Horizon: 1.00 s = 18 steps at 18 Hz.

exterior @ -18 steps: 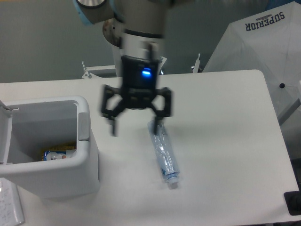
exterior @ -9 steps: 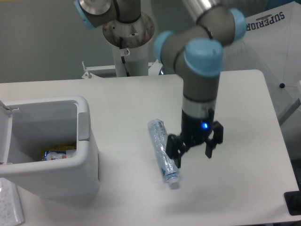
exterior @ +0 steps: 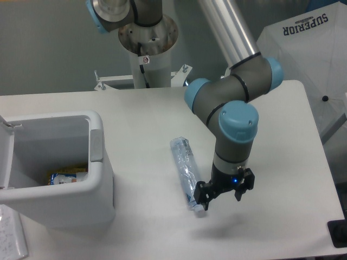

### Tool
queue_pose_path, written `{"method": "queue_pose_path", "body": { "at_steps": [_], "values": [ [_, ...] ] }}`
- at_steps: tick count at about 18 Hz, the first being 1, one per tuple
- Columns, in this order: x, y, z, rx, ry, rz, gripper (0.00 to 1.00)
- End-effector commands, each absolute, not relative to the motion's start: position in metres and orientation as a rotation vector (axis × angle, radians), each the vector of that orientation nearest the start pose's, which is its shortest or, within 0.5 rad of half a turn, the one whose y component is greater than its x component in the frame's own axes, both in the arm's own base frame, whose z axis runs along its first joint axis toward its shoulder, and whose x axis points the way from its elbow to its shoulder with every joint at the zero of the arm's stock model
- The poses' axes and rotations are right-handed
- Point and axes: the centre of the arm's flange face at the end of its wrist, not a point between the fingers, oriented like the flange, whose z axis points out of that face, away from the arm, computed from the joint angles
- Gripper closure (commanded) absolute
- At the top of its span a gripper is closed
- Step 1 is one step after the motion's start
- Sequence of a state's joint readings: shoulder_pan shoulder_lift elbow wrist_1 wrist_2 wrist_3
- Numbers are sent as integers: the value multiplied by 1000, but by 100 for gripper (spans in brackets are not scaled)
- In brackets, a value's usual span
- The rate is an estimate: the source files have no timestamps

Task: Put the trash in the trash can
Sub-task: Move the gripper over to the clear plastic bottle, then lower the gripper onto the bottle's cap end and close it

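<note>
The trash in view is a crushed clear plastic bottle [exterior: 185, 170] lying on the white table [exterior: 271, 135], its white cap end pointing toward the front edge. My gripper [exterior: 220, 196] is low over the table just right of the bottle's cap end. It is open, with nothing between its fingers, and its left finger [exterior: 201, 199] is close to the cap. The trash can [exterior: 97, 162] stands at the left, a large white bin open at the top, with a yellow and blue packet [exterior: 65, 177] inside.
The arm's base [exterior: 146, 38] stands behind the table's far edge. A white canopy printed SUPERIOR [exterior: 309, 49] is at the right. A black object [exterior: 338, 233] sits at the front right corner, and a flat white panel [exterior: 12, 238] lies at the front left.
The gripper swung from above the bottle's far end, near the bin, to the right of the bottle, then dropped down and forward beside its cap end. The bottle has not moved.
</note>
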State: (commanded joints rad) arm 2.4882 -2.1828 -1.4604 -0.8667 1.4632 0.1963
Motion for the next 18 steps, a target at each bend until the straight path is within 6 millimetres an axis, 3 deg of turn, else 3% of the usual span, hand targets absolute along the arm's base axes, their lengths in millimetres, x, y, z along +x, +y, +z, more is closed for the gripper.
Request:
{"method": "queue_pose_path", "body": {
  "at_steps": [3,11,18],
  "values": [
    [-459,552,229,-2778,-1000,42,0],
    [-454,562,210,-2805,-1001,38,0],
    [-454,563,199,-2819,-1002,32,7]
  ]
}}
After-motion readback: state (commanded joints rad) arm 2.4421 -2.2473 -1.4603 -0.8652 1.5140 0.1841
